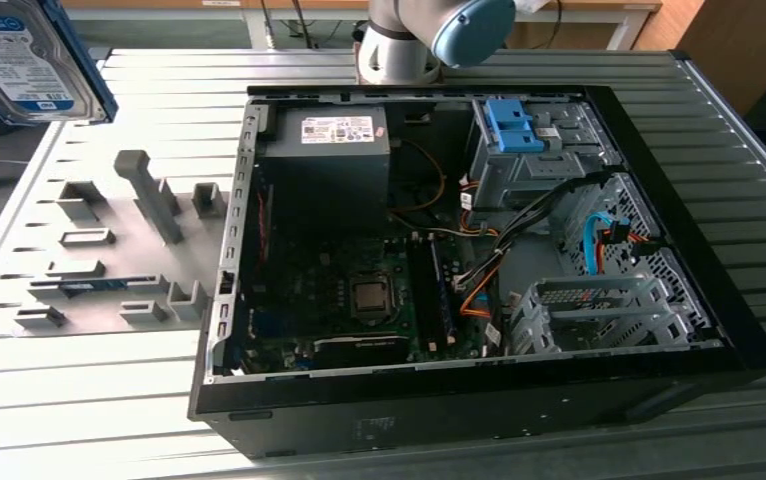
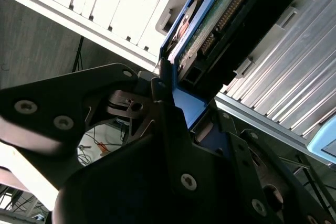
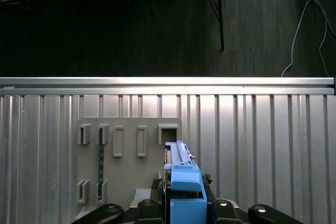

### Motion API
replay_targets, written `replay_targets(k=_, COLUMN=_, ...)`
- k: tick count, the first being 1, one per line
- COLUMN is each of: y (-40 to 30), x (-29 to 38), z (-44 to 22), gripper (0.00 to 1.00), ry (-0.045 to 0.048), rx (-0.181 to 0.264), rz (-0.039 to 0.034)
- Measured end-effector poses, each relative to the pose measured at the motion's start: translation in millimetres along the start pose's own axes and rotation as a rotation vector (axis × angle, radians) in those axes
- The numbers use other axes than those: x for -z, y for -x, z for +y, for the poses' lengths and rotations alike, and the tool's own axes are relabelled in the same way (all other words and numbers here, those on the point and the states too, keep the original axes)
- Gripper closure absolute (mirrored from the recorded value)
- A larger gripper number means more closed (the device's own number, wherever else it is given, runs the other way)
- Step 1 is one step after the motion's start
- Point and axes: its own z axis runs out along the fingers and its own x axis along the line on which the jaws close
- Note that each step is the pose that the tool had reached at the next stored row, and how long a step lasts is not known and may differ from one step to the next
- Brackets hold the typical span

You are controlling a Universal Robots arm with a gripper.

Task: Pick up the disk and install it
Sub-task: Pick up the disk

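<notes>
1. Closest to the lens in the second wrist view is your gripper (image 2: pixel 189 111). Its black fingers (image 2: pixel 157 95) are clamped on the blue side rails of the disk (image 2: pixel 218 17), whose circuit-board face is turned to the camera.
2. In the exterior view the disk (image 1: pixel 16 55) hangs in the air at that view's far left, well apart from the open computer case (image 1: pixel 703 330). In the first wrist view it sits edge-on, with the grey fixture plate (image 3: pixel 128 182) below it on the ribbed table (image 3: pixel 262 145).
3. Your hold looks to be on plastic rails, not on the metal body. If they flex or slide, the disk could twist in the grip or fall onto the metal table.
4. Inside the case, loose cables (image 1: pixel 597 235) lie just beside the drive cage (image 1: pixel 543 165). A low or hurried approach could snag them.
5. A bare blue bracket (image 1: pixel 514 125) sits at the top of that cage, so aiming there would mean a collision.
6. Any tilt in the disk could jam its rails at the mouth of a bay.
</notes>
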Motion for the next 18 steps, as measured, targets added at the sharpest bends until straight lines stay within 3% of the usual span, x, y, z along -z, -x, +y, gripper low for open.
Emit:
replay_targets(k=6, y=0.0, x=0.1, z=0.0, gripper=0.64, ry=0.0001, rx=0.0, rz=0.0001)
replay_targets(k=12, y=0.3, x=1.9, z=-4.1, gripper=0.64, ry=0.0009, rx=0.0, rz=0.0003)
replay_targets(k=18, y=1.4, x=25.6, z=-3.4, gripper=0.64, ry=0.0017, rx=0.0, rz=0.0003)
